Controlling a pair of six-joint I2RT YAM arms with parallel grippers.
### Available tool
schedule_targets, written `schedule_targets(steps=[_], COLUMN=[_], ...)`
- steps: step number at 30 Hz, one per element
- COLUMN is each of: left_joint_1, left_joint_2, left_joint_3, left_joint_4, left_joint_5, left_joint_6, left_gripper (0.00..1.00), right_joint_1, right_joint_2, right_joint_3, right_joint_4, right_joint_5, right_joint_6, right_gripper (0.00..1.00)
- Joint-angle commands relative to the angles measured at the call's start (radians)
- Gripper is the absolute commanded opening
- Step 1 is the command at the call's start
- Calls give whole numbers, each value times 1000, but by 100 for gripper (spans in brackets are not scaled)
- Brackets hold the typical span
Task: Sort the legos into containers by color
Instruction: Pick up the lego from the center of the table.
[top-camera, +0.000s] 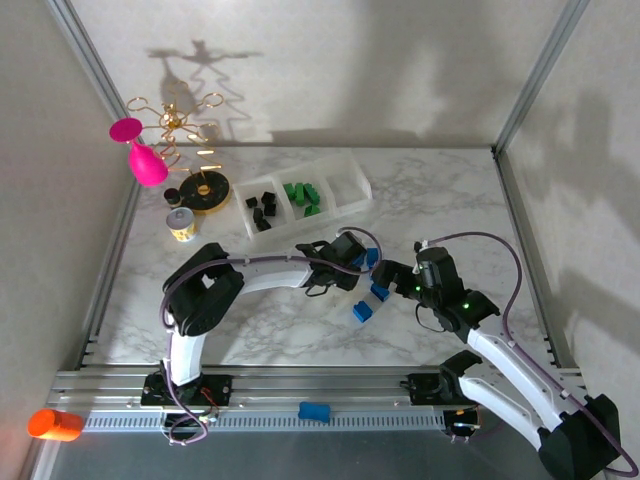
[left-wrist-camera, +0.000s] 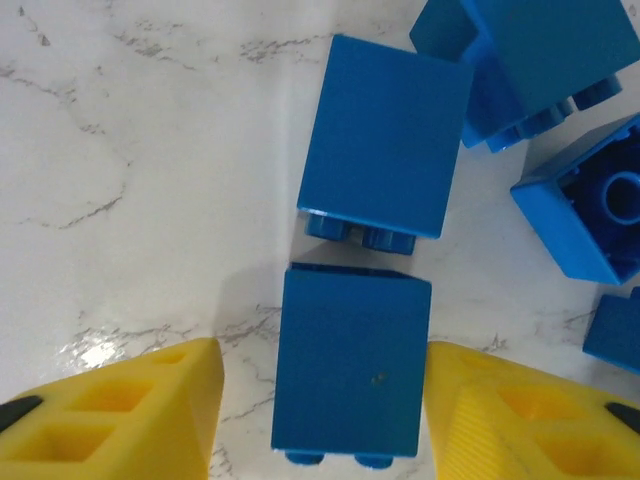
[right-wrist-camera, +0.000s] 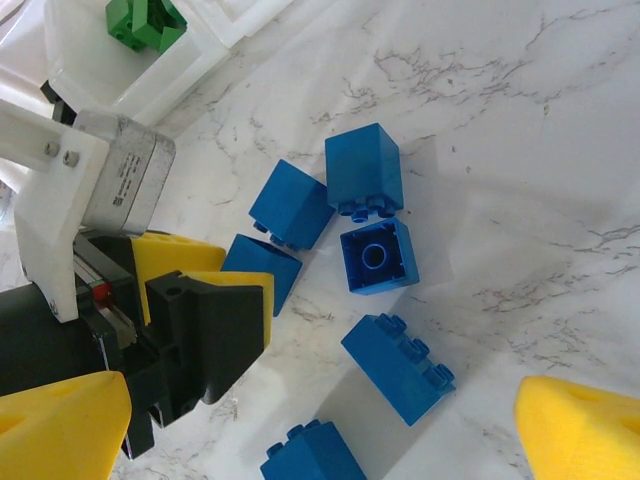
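Several blue legos (right-wrist-camera: 363, 168) lie loose on the marble, among them a hollow-side-up one (right-wrist-camera: 378, 255) and a long one (right-wrist-camera: 398, 365). My left gripper (left-wrist-camera: 320, 400) straddles one blue brick (left-wrist-camera: 350, 365) that lies on the table. Its right finger (left-wrist-camera: 500, 420) touches the brick, while a gap remains at the left finger (left-wrist-camera: 150, 410). Just right of it, my right gripper (right-wrist-camera: 320, 440) hangs wide open above the blue pile, holding nothing. The clear tray (top-camera: 345, 160) has black legos (top-camera: 262, 208) in its left compartment and green legos (top-camera: 303, 194) in the middle one.
At the back left stand a pink goblet (top-camera: 147, 160), a gold wire stand (top-camera: 180, 125), a black-and-gold disc (top-camera: 208, 192) and a small tin (top-camera: 181, 224). An orange cylinder (top-camera: 55, 424) and a light-blue piece (top-camera: 314, 411) sit by the front rail.
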Motion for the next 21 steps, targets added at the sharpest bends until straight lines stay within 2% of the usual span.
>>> schedule_targets(steps=[1,9,21], left_joint_1=[1,8,44], left_joint_2=[26,7,-112], left_joint_3=[34,21,10], left_joint_4=[3,-3,-21], left_joint_5=[-23,-33,-55], left_joint_6=[16,13,-18], left_gripper=[45,33,34], right_joint_1=[-5,-6,-9], right_joint_2=[-7,4,18], right_joint_3=[-13,-13,21], right_joint_4=[9,24,41], right_joint_5=[13,12,22], right_joint_6=[7,-1,-17], right_gripper=[99,99,99])
